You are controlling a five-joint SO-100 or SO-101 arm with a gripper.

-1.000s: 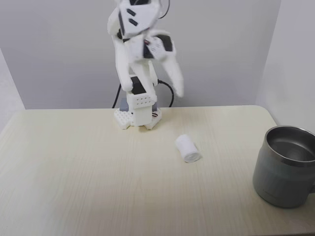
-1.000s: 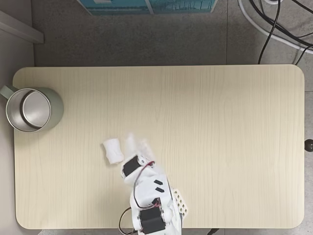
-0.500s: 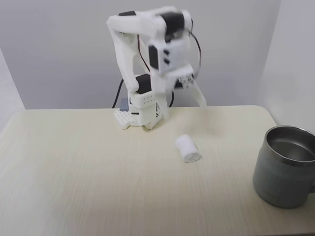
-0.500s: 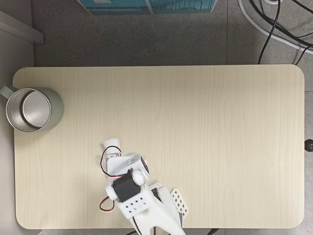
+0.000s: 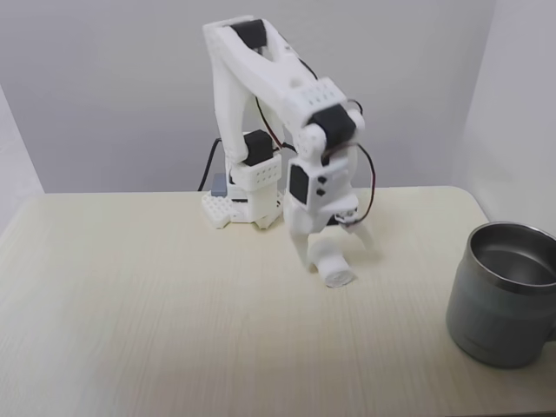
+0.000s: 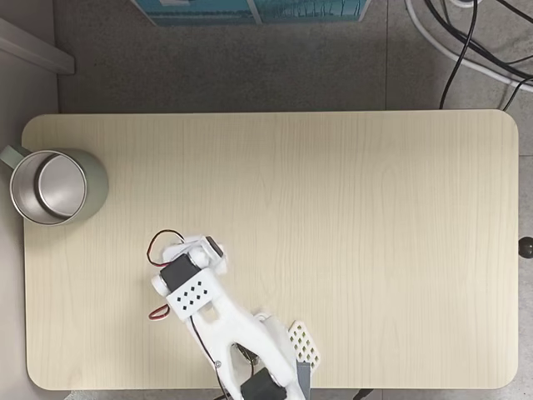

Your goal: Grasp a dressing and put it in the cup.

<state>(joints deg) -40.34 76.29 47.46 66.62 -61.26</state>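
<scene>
dressing (image 5: 333, 263) | on table, between spread fingers | tool (image 5: 334, 250)

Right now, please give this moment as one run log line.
phase: reaching | gripper: open, straddling small white gauze roll on table | grey-green metal mug: empty, apart at table edge

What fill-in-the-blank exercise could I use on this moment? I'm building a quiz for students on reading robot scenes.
1. The dressing lies on its side on the ____.
2. The gripper has its fingers on either side of the ____.
3. The cup stands upright with nothing visible ____ it.
4. In the fixed view from above, the cup stands near the table's ____ edge.

Missing words: table; dressing; inside; left
</scene>
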